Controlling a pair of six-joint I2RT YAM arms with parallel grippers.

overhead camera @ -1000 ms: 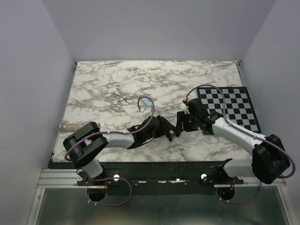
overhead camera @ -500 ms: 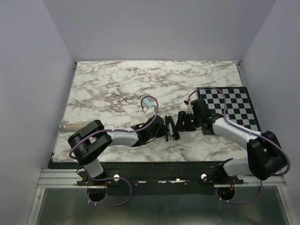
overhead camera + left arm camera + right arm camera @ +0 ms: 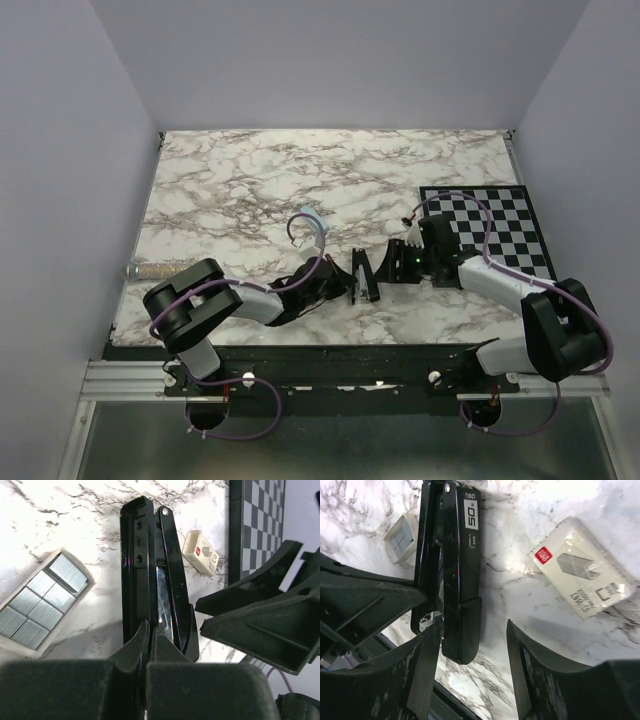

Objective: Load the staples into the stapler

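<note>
- Top external view gives you the layout. The slim black hinged desk stapler (image 3: 361, 275) lies on the white marble-patterned table (image 3: 230, 190), near its front middle. It sits between the left gripper (image 3: 343, 287) and the right gripper (image 3: 392, 266). A black-and-white checkerboard mat (image 3: 500, 230) lies off to the right. From up here you cannot tell how either pair of fingers stands.
- Left wrist view shows you what the top view is too small to resolve. An open cardboard tray (image 3: 66, 617) holding flat grey blocks of staples (image 3: 42, 607) lies near the stapler's left side, apart from it. A small white staple box with a red mark (image 3: 200, 552) lies to the stapler's right, beside the mat's edge.
- In that same view you see the left fingers (image 3: 135, 647) clenched to a thin slit on the stapler's near end.
- It also shows you two glossy black halves side by side, joined by a rivet at the far end, with a narrow silvery channel between them.
- Right wrist view alone shows you a white "50" label on the stapler's black body. The right fingers (image 3: 520, 680) are spread wide to either side of its near end.
</note>
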